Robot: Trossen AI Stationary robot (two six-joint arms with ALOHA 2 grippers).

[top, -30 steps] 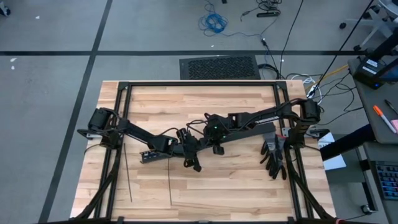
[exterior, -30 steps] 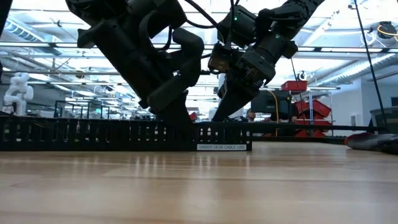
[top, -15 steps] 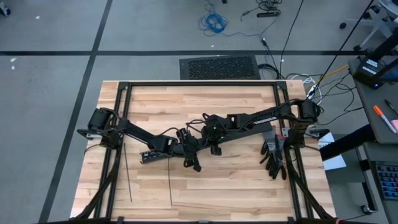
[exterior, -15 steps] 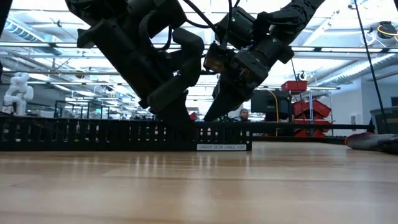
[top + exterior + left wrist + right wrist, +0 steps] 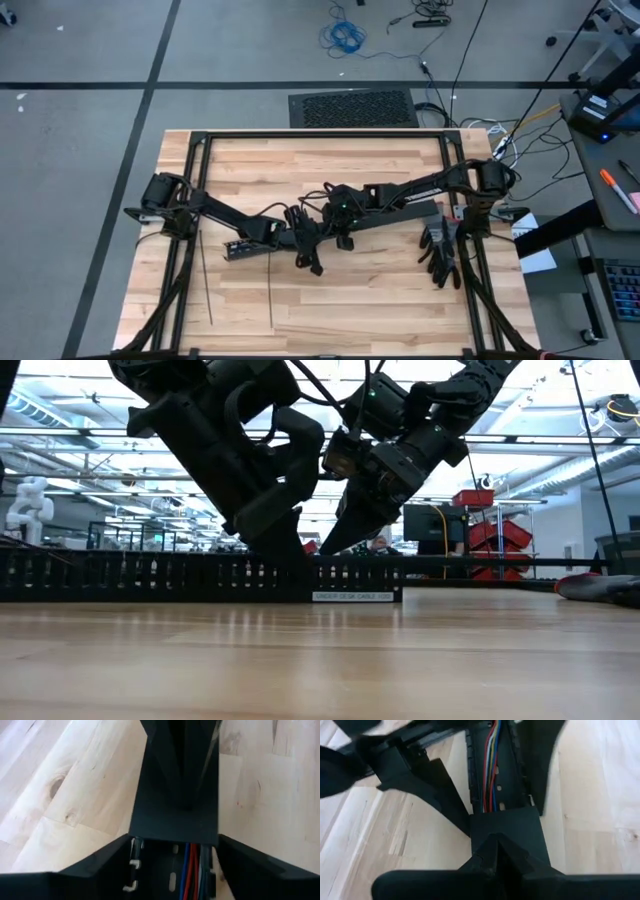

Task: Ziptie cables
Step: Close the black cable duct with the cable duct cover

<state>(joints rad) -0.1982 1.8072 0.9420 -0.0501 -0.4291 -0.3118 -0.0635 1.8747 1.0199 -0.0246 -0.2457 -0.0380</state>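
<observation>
A long black slotted duct (image 5: 150, 575) lies across the middle of the wooden table, with the cables (image 5: 490, 765), thin blue, red, white and yellow wires, lying along inside it. A flat black cover (image 5: 175, 827) lies over the duct's end. My left gripper (image 5: 173, 837) stands slanted down with one finger on each side of the duct, open. My right gripper (image 5: 495, 842) comes from the opposite side, shut, its tips on the cover. Two zipties (image 5: 205, 280) (image 5: 271, 300), thin dark strips, lie flat on the wood nearer the front edge. My left gripper has its fingers (image 5: 100, 865) close beside the duct's two outer walls, slanting down from the table's left. Whether they touch the walls I cannot tell. My right gripper rests its shut fingertips (image 5: 186, 802) on the top face of the flat cover (image 5: 505, 822). It slants down from the table's right, along the duct. The cover lies on the duct, which sits on the table.
A black bundle (image 5: 440, 255) lies near the table's right edge, low and dark in the low view (image 5: 600, 588). A black frame (image 5: 320, 133) runs round the table. Bare wood (image 5: 380, 300) stretches toward the front edge.
My right gripper has edged toward the table's left, onto the duct's end, staying shut. The left arm has kept still.
</observation>
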